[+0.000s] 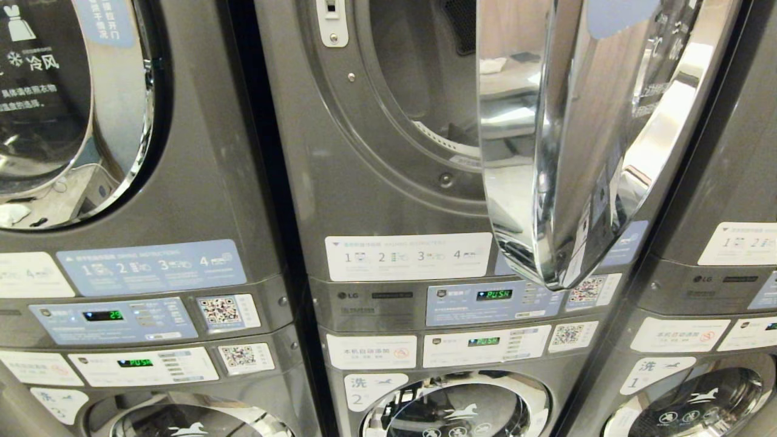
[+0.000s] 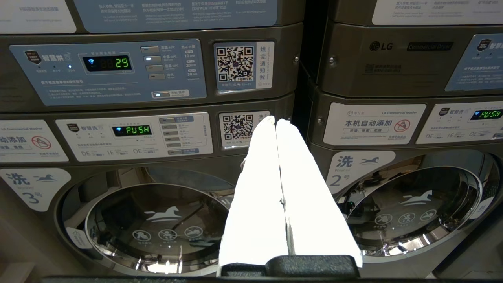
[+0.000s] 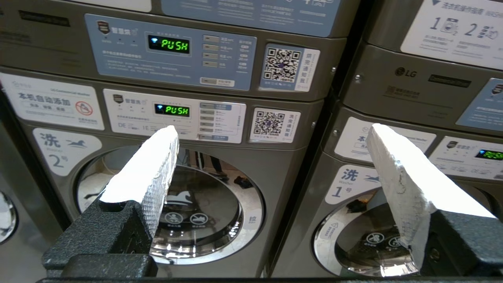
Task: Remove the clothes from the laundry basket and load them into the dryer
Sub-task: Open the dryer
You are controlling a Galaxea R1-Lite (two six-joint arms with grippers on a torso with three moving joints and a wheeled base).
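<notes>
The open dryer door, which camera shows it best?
The head view. There the open dryer door swings out with its chrome rim, and the drum opening shows behind it. Both wrist views look lower, at control panels and washer doors, and show nothing of that door.

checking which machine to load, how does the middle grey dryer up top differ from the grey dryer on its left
The middle grey dryer has its chrome-rimmed door swung open, drum exposed; the left grey dryer has its door shut. The middle one's display reads PUSH; the left one's display shows 29. Both sit stacked over washers.
</notes>
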